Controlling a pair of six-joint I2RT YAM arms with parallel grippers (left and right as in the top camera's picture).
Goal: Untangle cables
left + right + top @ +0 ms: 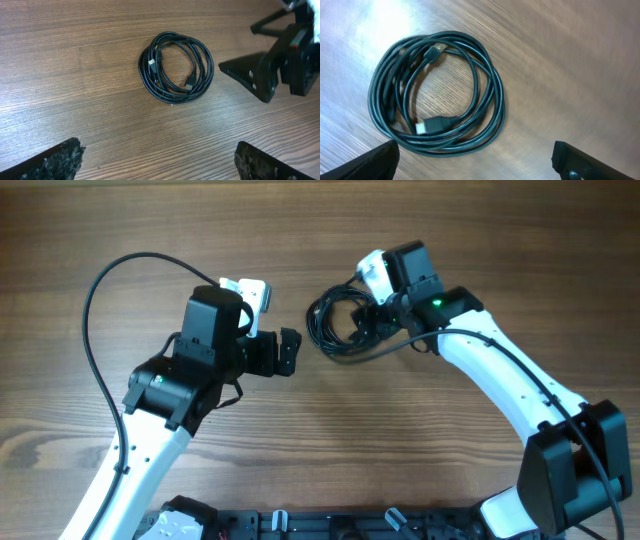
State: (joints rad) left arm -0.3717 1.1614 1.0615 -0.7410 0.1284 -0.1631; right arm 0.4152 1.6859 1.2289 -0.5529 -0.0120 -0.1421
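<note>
The cables [316, 330] lie as one round black coil on the wooden table, between my two grippers. In the right wrist view the coil [496, 107] fills the upper left, with one plug [436, 124] inside its lower edge and another plug [434, 51] near the top. My right gripper [475, 155] hangs open just off the coil's rim, holding nothing. In the left wrist view the coil [206, 67] lies ahead of my left gripper [157, 150], which is open and empty. From overhead, the left gripper [292, 352] is left of the coil and the right gripper [368, 320] at its right edge.
The right gripper's dark finger [255, 77] reaches in at the right of the left wrist view. A thick black arm wire [100, 290] arcs over the table at far left. A black frame [330, 525] runs along the near edge.
</note>
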